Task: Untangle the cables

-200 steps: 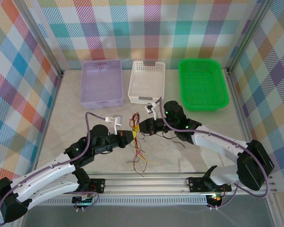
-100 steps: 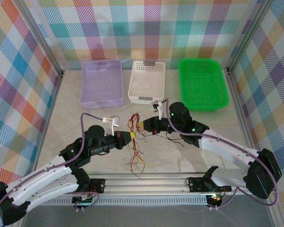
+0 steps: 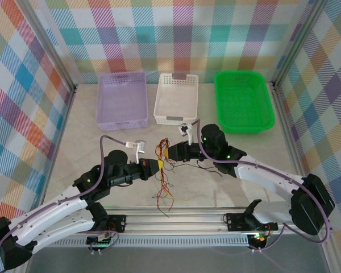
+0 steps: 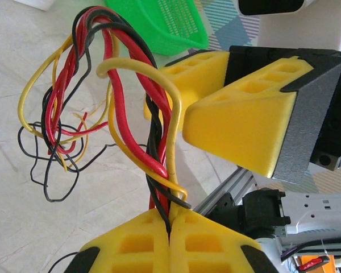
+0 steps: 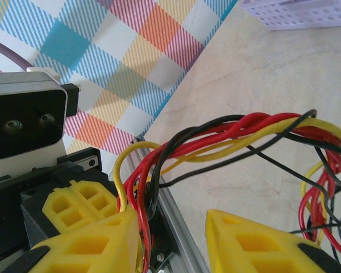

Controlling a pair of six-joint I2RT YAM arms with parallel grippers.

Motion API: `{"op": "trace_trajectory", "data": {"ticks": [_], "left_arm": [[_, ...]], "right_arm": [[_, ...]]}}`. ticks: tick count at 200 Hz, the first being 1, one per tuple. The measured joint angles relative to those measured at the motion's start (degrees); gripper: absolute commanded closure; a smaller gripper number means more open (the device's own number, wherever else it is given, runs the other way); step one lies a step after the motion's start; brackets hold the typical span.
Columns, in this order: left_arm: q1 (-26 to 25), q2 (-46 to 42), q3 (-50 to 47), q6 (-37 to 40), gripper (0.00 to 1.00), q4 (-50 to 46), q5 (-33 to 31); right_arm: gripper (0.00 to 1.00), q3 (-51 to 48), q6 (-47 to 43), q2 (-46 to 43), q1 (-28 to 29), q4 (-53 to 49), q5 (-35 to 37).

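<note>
Top external view: I see the cables [image 3: 163, 173] near the middle of the table [image 3: 102, 136], in front of the white basket [image 3: 176, 99]. The left gripper [image 3: 159, 165] and the right gripper [image 3: 170, 152] sit just beside each other at the bunch. Loose ends trail toward the near edge (red, yellow and black, all mixed up).

Left wrist view: my left gripper [image 4: 169, 219] is squeezed tight on the cables [image 4: 159, 131], with the strands pinched between its yellow fingers. The twisted bunch rises past the right gripper's fingers [image 4: 238, 131].

Right wrist view: my right gripper [image 5: 171, 222] has its fingers apart, with a clear gap. The cables [image 5: 244, 128] run down right beside one finger, but I cannot tell if they touch it. The left gripper [image 5: 74, 207] is close behind.
</note>
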Motion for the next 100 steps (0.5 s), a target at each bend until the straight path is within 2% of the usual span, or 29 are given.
{"op": "trace_trajectory", "data": {"ticks": [43, 65, 100], "left_arm": [[0.0, 0.39, 0.42, 0.0, 1.0, -0.04, 0.13], [0.0, 1.11, 0.61, 0.0, 1.0, -0.02, 0.13], [0.0, 1.62, 1.05, 0.02, 1.0, 0.02, 0.15]], "right_arm": [[0.66, 0.0, 0.63, 2.36, 1.01, 2.97, -1.18], [0.69, 0.0, 0.68, 2.47, 1.05, 3.32, -1.22], [0.66, -0.22, 0.83, 2.47, 1.2, 4.42, -1.6]]}}
